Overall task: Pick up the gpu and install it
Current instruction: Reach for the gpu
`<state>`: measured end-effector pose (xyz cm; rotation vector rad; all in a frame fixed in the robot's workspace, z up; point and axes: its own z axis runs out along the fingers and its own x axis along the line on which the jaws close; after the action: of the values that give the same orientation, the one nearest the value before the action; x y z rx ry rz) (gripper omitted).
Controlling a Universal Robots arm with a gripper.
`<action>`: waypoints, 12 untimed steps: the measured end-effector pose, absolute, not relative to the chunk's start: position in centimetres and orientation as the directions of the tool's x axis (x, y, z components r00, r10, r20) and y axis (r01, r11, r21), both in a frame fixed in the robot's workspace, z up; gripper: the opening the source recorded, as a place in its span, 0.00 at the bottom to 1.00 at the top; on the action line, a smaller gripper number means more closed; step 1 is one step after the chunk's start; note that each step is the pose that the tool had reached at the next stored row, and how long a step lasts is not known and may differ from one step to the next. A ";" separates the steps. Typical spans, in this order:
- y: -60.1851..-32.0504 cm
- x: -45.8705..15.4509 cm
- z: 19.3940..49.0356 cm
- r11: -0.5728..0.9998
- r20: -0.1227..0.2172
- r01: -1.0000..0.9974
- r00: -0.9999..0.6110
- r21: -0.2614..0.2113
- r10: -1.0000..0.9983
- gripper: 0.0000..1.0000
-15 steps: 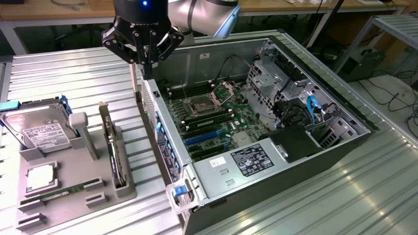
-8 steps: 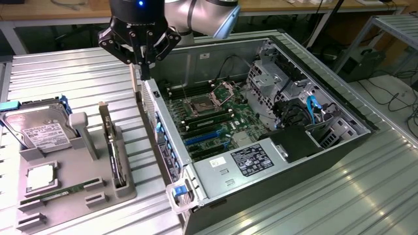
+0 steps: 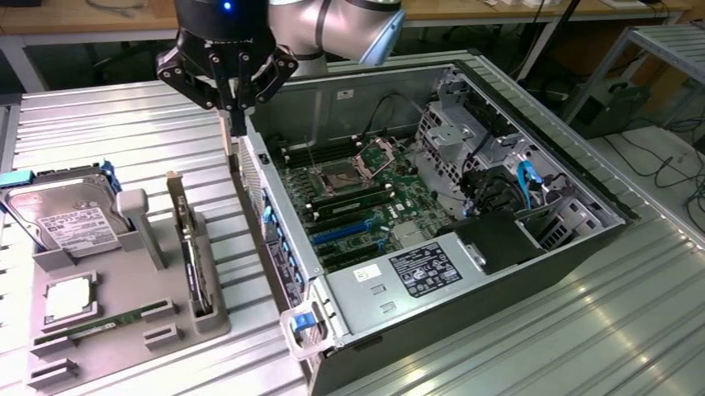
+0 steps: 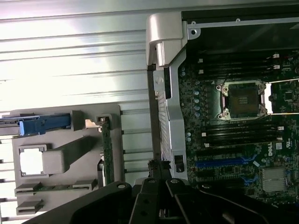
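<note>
Closed tool [image 3: 234, 124] — gpu [image 3: 193, 256] upright in tray [image 3: 138, 285]

The thin green gpu card with silver end bracket [image 3: 190, 247] has its lower edge hidden in the grey plastic holder [image 3: 132, 285]; the black pincer [image 4: 159, 167] is cut off by the picture edge

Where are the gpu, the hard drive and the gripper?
gpu [image 3: 195, 266]: exterior view, upper edge of the upright card.
hard drive [image 3: 75, 221]: exterior view, white label.
gripper [image 3: 234, 111]: exterior view, midway between the tips of the fingers.
</note>
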<state>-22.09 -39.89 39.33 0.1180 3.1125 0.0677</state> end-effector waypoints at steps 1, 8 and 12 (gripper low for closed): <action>-39.9 -22.2 39.3 0.996 -0.024 0.075 -0.997 0.044 0.076 0.11; -39.9 -23.0 39.3 0.996 -0.024 0.075 -0.997 0.044 0.076 0.11; -39.9 -23.4 39.3 0.996 -0.024 0.075 -0.997 0.044 0.076 0.11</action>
<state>-23.41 -39.91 39.33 0.1179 3.1125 0.0676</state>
